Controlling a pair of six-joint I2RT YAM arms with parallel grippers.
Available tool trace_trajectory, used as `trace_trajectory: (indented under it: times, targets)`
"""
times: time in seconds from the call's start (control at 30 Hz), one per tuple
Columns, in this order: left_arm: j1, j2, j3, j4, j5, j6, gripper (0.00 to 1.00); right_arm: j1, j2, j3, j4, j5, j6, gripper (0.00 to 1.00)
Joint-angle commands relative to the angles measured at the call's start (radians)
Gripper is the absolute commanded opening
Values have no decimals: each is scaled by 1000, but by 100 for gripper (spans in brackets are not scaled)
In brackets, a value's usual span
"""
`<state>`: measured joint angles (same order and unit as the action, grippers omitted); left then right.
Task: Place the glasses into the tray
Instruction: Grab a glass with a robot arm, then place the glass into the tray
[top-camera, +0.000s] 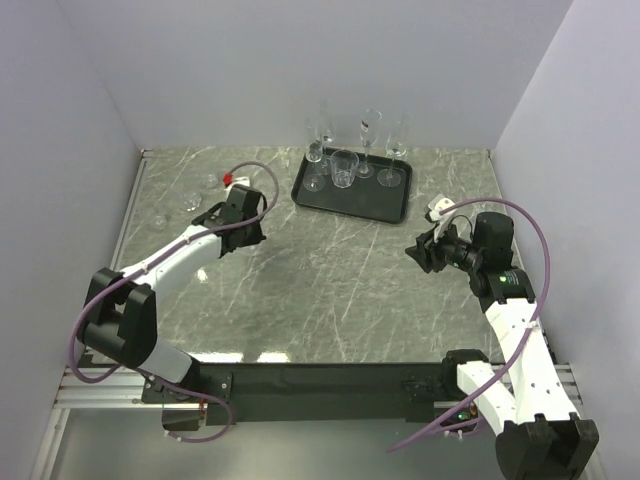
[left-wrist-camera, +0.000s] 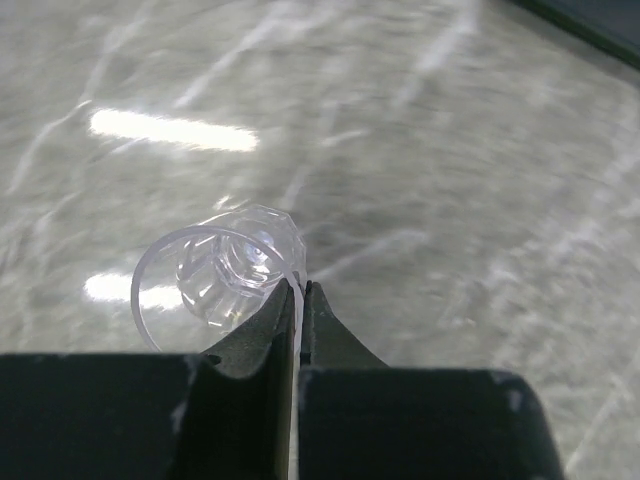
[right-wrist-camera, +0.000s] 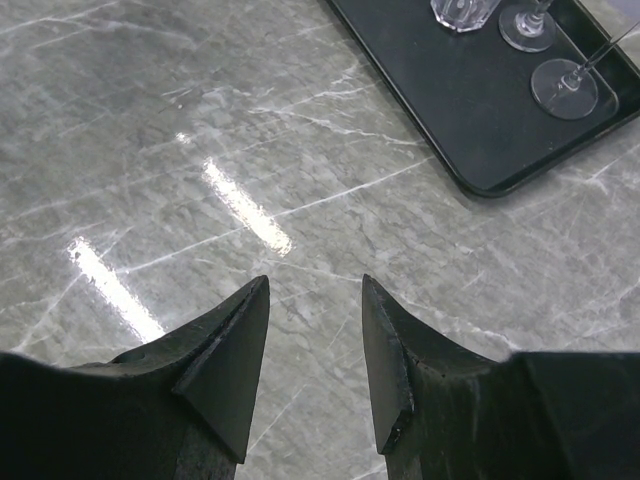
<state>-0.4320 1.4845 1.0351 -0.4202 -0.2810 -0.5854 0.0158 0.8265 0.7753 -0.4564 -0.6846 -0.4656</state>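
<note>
Gripping a small tumbler (left-wrist-camera: 225, 275): the left hand (left-wrist-camera: 298, 295) is clamped on its rim, fingers pinched nearly together with only the thin glass wall between them. One finger seems to be inside the mouth and one outside. The glass is clear and faceted at the base; I cannot tell from the wrist view whether it is off the counter (top-camera: 330, 290) or resting on it. In the top view the left hand (top-camera: 243, 215) is over the left-middle counter, near-left of the tray (top-camera: 385, 210), well apart from it. The tray sits at far centre and already carries four stemmed glasses (top-camera: 372, 125) and a wider tumbler (top-camera: 344, 168), mostly along its far side, with the near part bare. Two or three loose small glasses (top-camera: 192, 203) stand on the far-left counter, just beyond the left hand. The right hand (right-wrist-camera: 315, 340) has its jaws apart and holds nothing, hovering over the counter right of centre, near the tray's near-right corner. Step in hand, by my read: grasp done, transport is next. The next move calls for lifting straight up, carrying right and far over the low rim, then setting down upright on the bare near-left part, clear of the stems. The rim pinch is thin, so the tumbler may swing or slip; go slowly.
</note>
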Motion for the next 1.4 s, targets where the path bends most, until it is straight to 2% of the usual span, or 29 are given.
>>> trace_trajectory:
  times: [0.0,0.33,0.7,1.37]
  targets:
    - [-39,-7,66,132,74,116,0,-11,-17,-13,36,-18,-5,50]
    - [-160,203,320,169,8,280,1,-11,-9,-16,35,-16,-15,50]
    - [-212,483,627,184,-80,377,0,-11,-7,-19,35,-10,-18,50]
    - [-226,743,899,182,-101,423,1,-11,2,-22,32,-12,-25,50]
